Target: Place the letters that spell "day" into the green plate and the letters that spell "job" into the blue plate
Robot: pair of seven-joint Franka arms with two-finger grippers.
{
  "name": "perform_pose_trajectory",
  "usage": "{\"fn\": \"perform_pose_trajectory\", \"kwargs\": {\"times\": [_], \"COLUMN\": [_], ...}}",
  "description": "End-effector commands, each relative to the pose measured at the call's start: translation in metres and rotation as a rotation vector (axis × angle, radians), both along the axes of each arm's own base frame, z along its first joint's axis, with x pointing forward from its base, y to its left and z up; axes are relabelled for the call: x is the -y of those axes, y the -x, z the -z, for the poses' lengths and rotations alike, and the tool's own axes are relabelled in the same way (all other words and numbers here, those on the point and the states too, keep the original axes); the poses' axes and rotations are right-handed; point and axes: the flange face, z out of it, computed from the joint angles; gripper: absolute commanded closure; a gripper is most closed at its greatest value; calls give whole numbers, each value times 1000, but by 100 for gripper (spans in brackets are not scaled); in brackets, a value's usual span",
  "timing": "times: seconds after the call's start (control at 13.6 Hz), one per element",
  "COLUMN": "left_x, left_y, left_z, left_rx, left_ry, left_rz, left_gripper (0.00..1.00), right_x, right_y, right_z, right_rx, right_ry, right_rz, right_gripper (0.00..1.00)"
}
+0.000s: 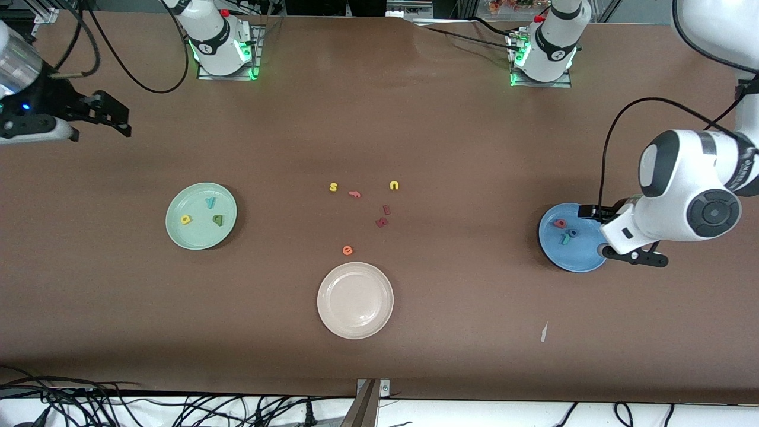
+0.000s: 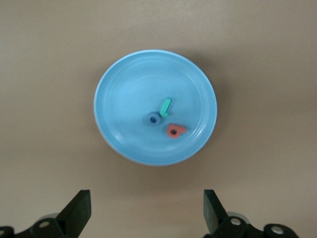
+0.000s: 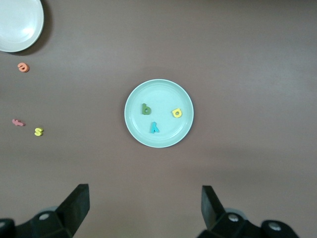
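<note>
- The blue plate (image 2: 124, 79) holds the teal j (image 2: 165, 106), blue o (image 2: 154, 119) and salmon b (image 2: 175, 131), bunched together near its middle.
- The left gripper (image 2: 147, 213) hangs above that plate, jaws spread wide and holding nothing; the letters lie straight below, out of its grasp.
- The green plate (image 3: 136, 126) carries d (image 3: 146, 109), a (image 3: 177, 113) and y (image 3: 155, 128).
- The right gripper (image 3: 145, 210) waits high above, fingers wide apart and empty.
- I judge both words sorted, so withdrawing is all that is left.
</note>
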Motion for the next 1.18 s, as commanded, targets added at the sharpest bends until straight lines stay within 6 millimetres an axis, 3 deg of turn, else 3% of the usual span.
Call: {"fn": "perform_pose_trajectory", "kwargs": {"times": [0.0, 0.15, 0.22, 0.44, 0.66, 0.96, 1.1], "left_x": [-9, -12, -11, -8, -1, -3, 7], "left_y": [4, 30, 37, 55, 73, 86, 88], "left_z": [-56, -111, -126, -156, -203, -229, -225], "left_rx": [17, 82, 105, 144, 214, 255, 241], "left_ry": [-45, -44, -24, 48, 72, 76, 78], "left_rz": [-96, -103, -115, -138, 6, 59, 74], "left_gripper": [0, 0, 0, 0, 0, 0, 0], "right_x": [-3, -2, 5, -6, -4, 0, 1], "right_y": [-7, -10, -10, -16, -16, -14, -12], "right_z": [7, 7, 8, 5, 8, 12, 18], "right_rx": [-4, -8, -10, 40, 27, -5, -39], "right_ry": [-3, -5, -8, -13, -13, -11, -11], "right_rz": [4, 5, 33, 16, 4, 8, 15], "right_gripper": [0, 0, 0, 0, 0, 0, 0]}}
